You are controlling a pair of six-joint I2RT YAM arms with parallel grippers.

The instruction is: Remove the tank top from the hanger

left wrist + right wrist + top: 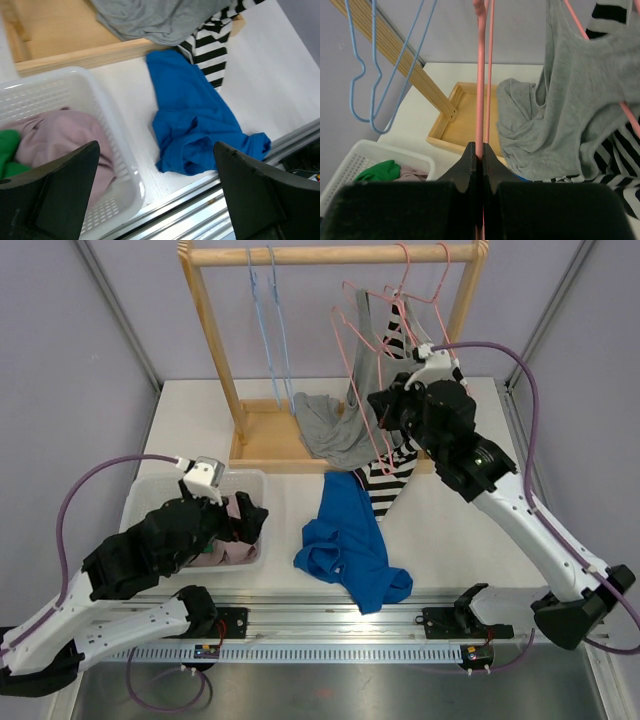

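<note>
The grey tank top hangs by its strap from a pink hanger on the wooden rack, and its lower part is bunched on the rack's base. It also shows in the right wrist view and the left wrist view. My right gripper is shut on a pink hanger wire, just in front of the top; its jaws pinch the wire. I cannot tell whether this wire belongs to the hanger that carries the top. My left gripper is open and empty over the basket's right edge.
A black-and-white striped garment hangs beside the tank top. A blue shirt lies crumpled on the table. A white basket at the left holds pink and green clothes. Blue hangers hang on the rack's rail.
</note>
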